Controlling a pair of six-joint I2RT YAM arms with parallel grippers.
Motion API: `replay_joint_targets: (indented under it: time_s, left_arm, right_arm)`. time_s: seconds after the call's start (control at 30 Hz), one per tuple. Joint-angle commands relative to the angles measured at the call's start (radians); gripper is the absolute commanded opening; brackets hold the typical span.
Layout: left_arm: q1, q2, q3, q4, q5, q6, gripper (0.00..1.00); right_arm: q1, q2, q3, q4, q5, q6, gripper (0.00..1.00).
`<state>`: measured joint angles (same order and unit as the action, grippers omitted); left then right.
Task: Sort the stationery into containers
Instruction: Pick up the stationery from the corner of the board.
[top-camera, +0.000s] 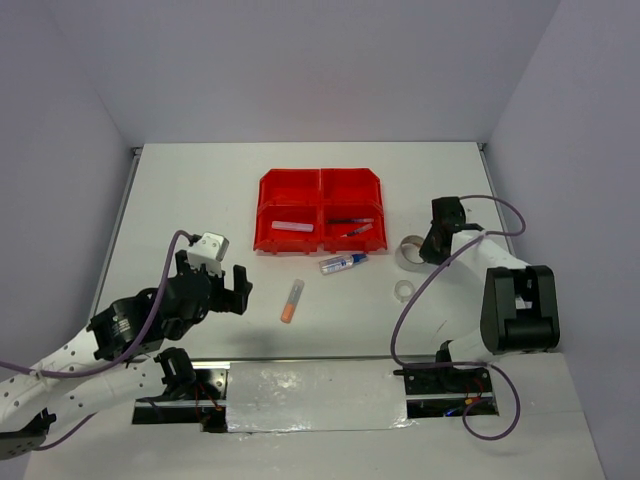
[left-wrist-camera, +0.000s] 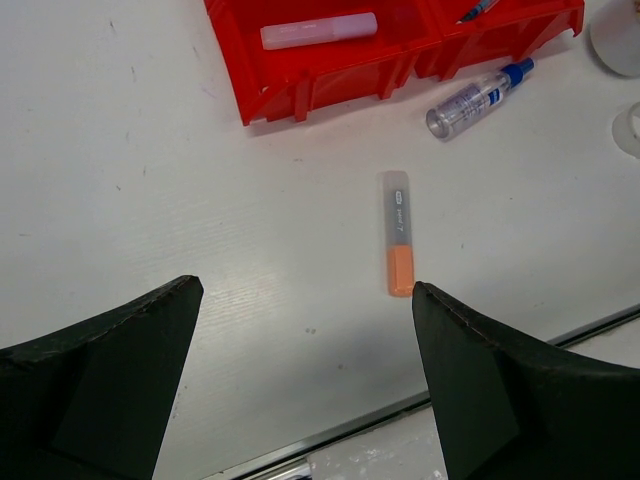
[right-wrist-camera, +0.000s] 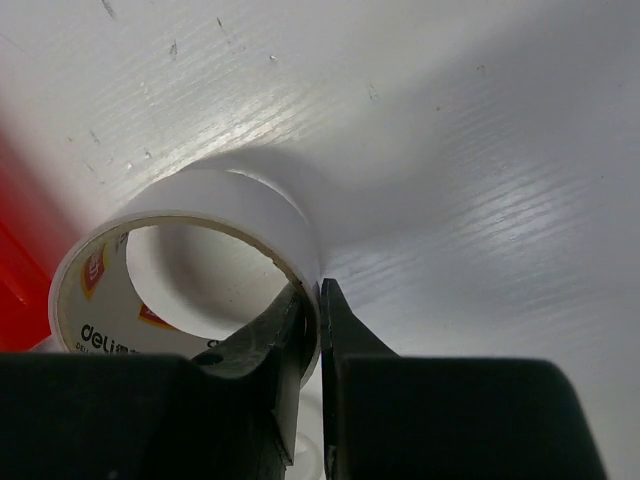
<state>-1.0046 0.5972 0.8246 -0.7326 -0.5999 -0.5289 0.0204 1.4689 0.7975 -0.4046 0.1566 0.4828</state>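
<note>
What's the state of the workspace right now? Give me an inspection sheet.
Surface: white table, faint scuffs.
Job's things: red bins hold a pale pink highlighter near-left and pens near-right. The orange highlighter, glue tube and small tape roll lie loose on the table. The large tape roll is gripped.
Clutter: nothing seen.
End effectors: left end effector open, above the table near the orange highlighter; right end effector shut on the large tape roll's wall.
Cables: purple cables loop along both arms, no snag seen.
Surroundings: plain grey walls.
</note>
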Motion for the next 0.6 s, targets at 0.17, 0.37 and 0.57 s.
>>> replay_joint_targets:
  time_s: [0.17, 0.37, 0.57]
  left_arm:
    - [0.003, -0.008, 0.01, 0.021, -0.012, -0.006, 0.99]
    - [0.003, -0.014, 0.011, 0.016, -0.024, -0.014, 0.99]
    - [0.003, -0.01, 0.013, 0.012, -0.032, -0.017, 0.99]
  right_arm:
    - [-0.005, -0.119, 0.163, -0.051, 0.006, -0.012, 0.02]
    - [0.029, -0.091, 0.319, -0.109, -0.006, -0.023, 0.0]
    - [0.107, 0.024, 0.532, -0.18, 0.018, -0.032, 0.0]
